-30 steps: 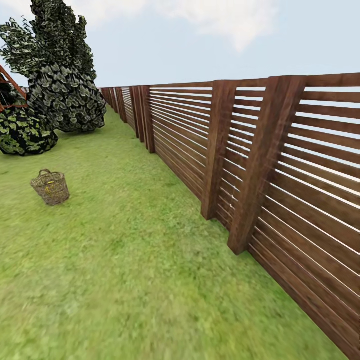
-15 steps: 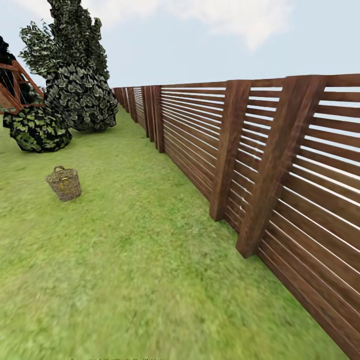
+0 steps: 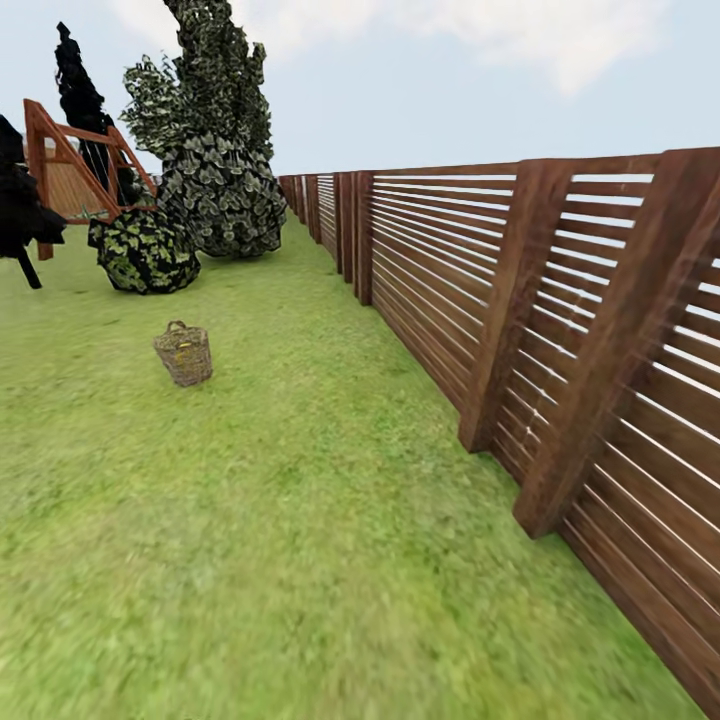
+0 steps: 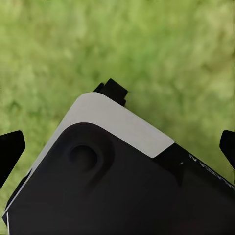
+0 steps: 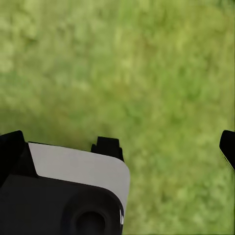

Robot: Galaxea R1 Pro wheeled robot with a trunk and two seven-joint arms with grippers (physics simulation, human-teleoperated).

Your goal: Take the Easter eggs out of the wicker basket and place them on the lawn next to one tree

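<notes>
The wicker basket [image 3: 184, 353] stands upright on the lawn [image 3: 280, 520] some way ahead and to the left. A little yellow shows through its weave, but the Easter eggs cannot be made out singly. Behind it rises a tall tree [image 3: 215, 140] with dark, pale-spotted leaves down to the ground, its trunk hidden. In the wrist views both grippers hang over bare grass. The left gripper [image 4: 117, 147] and the right gripper [image 5: 120, 144] each have their fingertips far apart at the frame's edges, open and holding nothing.
A brown slatted fence [image 3: 520, 310] runs along the whole right side into the distance. A round bush [image 3: 145, 250] sits left of the tall tree. Thin black trees [image 3: 20, 215] and a wooden frame [image 3: 80, 165] stand at the far left.
The camera has swung to the left: the basket, bush and fence now sit further right in the picture, and the black trees and wooden frame have come into view.
</notes>
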